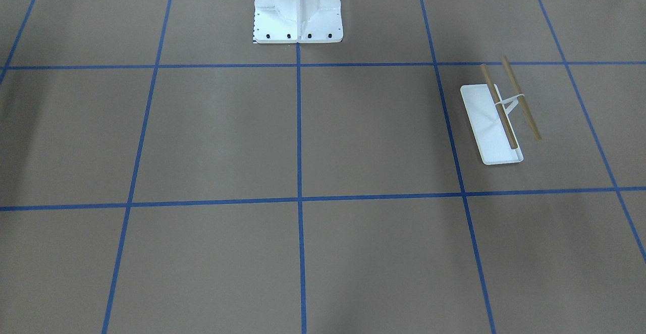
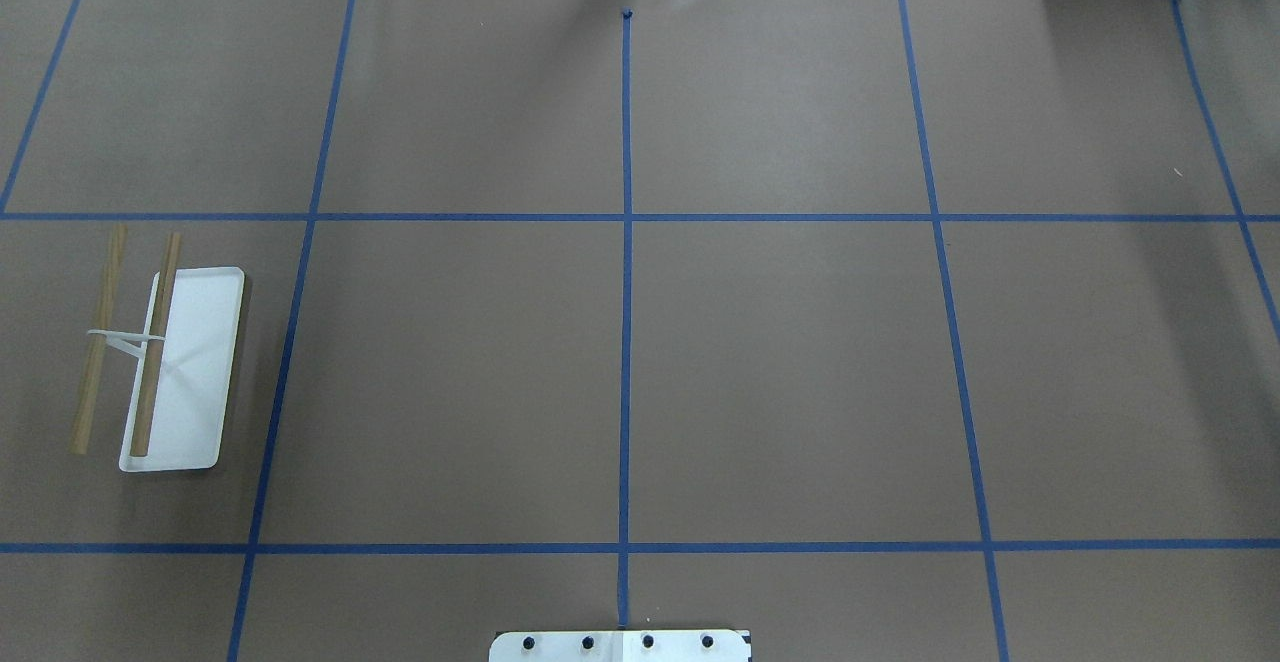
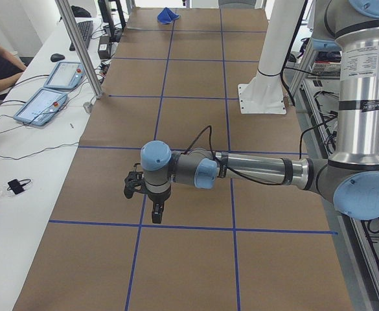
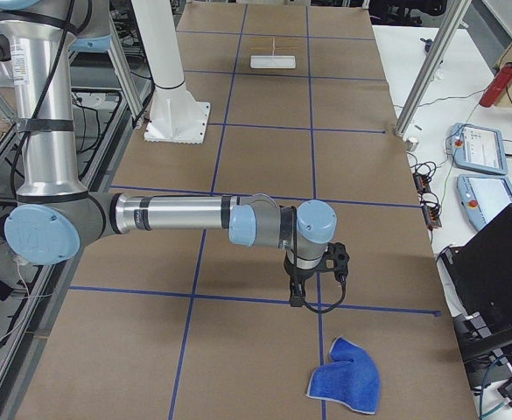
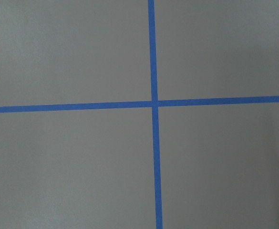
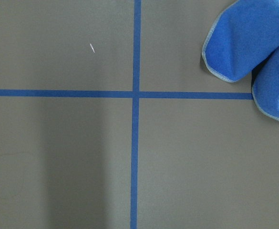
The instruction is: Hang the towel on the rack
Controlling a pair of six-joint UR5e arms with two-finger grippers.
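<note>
I see the rack (image 2: pixel 170 352) standing upright on the worktop (image 2: pixel 780 362) toward the robot's left end; its white tray base (image 1: pixel 488 137) lies flat, one of the tan rods (image 1: pixel 499 107) runs above the tray and the other hangs just outside its long edge. The towel (image 4: pixel 347 378) lies crumpled on the worktop at the opposite, right end, well apart from the rack. In the right wrist view its blue folds fill the upper right corner, grey stitched edge showing, and one lobe lies over the blue tape lines (image 5: pixel 153 102). The right tool (image 4: pixel 297 300) points down above the worktop, near the towel but apart from it. The left tool (image 3: pixel 155 217) hangs over a tape line near its own end. From these side views I cannot tell how either tool's jaws stand.
</note>
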